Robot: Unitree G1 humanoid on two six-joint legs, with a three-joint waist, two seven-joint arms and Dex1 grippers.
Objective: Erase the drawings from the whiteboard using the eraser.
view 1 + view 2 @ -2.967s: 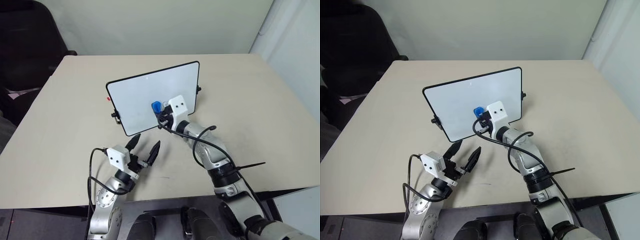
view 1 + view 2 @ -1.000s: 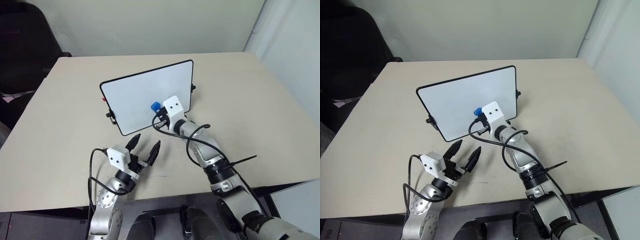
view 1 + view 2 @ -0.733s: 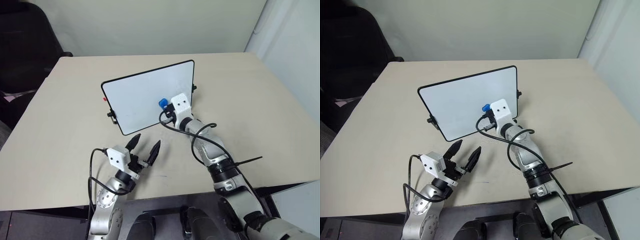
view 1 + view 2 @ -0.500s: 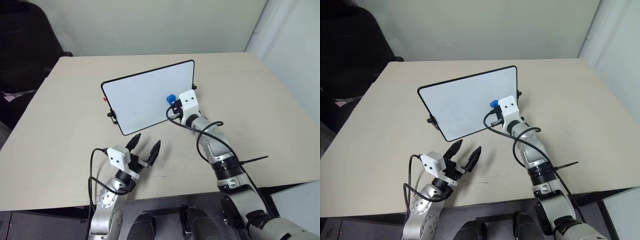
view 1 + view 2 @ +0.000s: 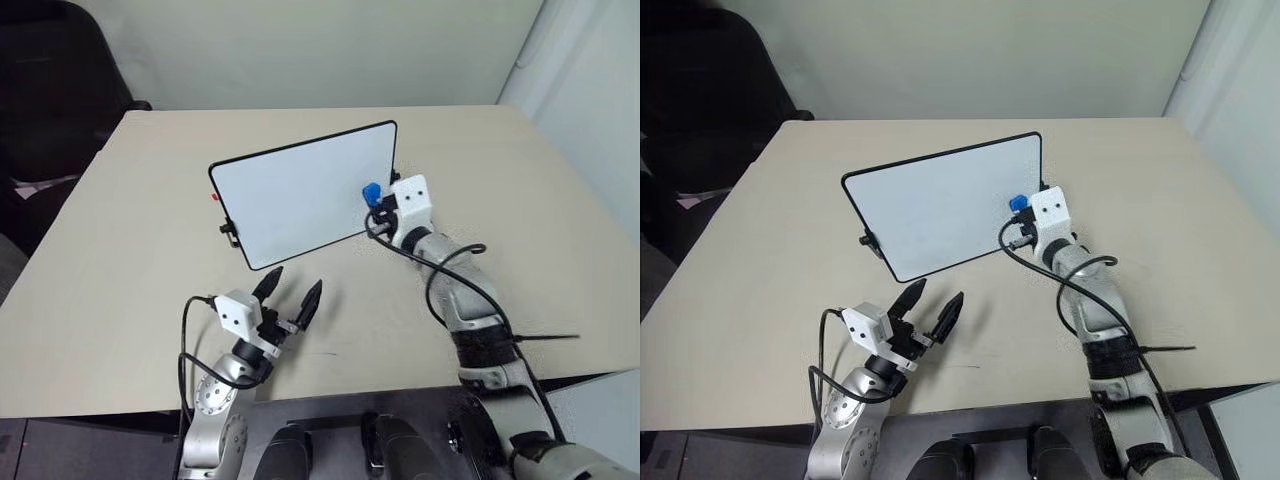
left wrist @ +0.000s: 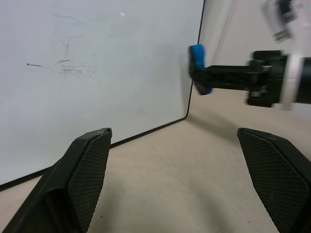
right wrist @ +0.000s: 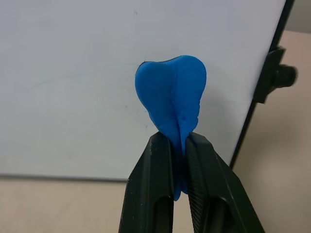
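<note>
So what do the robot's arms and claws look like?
Silvery-grey jointed arms with black bands and looping black cables. Each wrist carries a small white box with two dark dots. The left gripper and right gripper each have two pointed black fingers with a dimpled texture.

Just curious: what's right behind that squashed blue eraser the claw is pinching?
Behind the eraser stands the whiteboard, plain white there, near its black edge and a side knob. The patch the eraser covers stays hidden.

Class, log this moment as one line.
right gripper: shut on eraser | at whiteboard right edge | left gripper: open, idle | faint marks remain
</note>
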